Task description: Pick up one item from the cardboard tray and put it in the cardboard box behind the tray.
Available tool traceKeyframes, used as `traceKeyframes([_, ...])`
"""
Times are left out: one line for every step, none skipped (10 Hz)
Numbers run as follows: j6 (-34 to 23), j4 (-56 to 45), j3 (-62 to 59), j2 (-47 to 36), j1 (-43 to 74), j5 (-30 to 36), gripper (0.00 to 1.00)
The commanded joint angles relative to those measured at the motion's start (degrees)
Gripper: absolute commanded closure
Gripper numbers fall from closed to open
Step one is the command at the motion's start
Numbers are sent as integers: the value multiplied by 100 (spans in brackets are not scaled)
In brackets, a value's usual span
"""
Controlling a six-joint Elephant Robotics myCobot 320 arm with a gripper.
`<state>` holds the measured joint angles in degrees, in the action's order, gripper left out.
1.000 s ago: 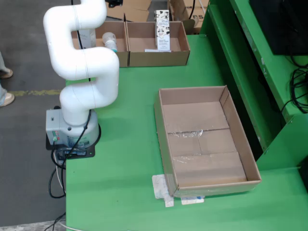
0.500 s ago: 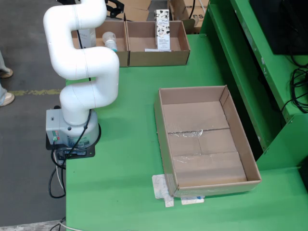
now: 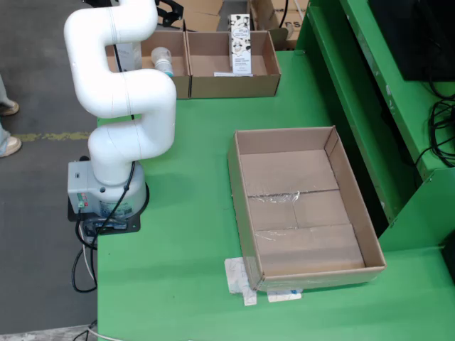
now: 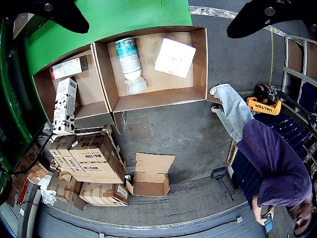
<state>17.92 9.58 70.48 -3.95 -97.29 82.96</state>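
Hand point(image 4: 158, 20) spread wide and holding nothing, its two dark fingers point(image 4: 64, 15) show at the top corners of the riding view, hanging high over the far boxes rather than over any item. Nearest in the fixed view, on the green surface point(image 3: 185, 213), lies the large cardboard tray point(image 3: 302, 202), and its floor looks bare apart from a strip of clear tape; no item to pick shows in it, so the hand may be working from the far boxes instead, and the risk I see is a descent onto the wrong container. Left of the tray stands the white arm point(image 3: 121, 92), reaching away towards the far edge of the surface. Farther off, in the riding view, the right-hand box point(image 4: 158, 64) holds a white bottle point(image 4: 130, 62) lying on its side with a blue-green label, and a flat white packet point(image 4: 174, 57) beside it, apart. The left-hand box point(image 4: 74, 89) holds a small carton point(image 4: 67, 68) lying flat and a spotted upright carton point(image 4: 64, 106). Beyond, a person in purple point(image 4: 272, 168) stands close by on the floor, near enough to be struck by a wide swing.
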Motion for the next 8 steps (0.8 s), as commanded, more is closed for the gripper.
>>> traceKeyframes([7,59,-180,-140,-9,15,0])
traceKeyframes([7,59,-180,-140,-9,15,0])
traceKeyframes([-394,309,104,-216,484,484,0])
traceKeyframes([-637,521,684,-737,776,642,0])
traceKeyframes([-794,482,992,-1149,1064,803,0])
traceKeyframes([-794,482,992,-1149,1064,803,0])
traceKeyframes([-1236,243,1579,-2069,1719,1208,0])
traceKeyframes([-1388,46,1808,-2501,2002,1311,0])
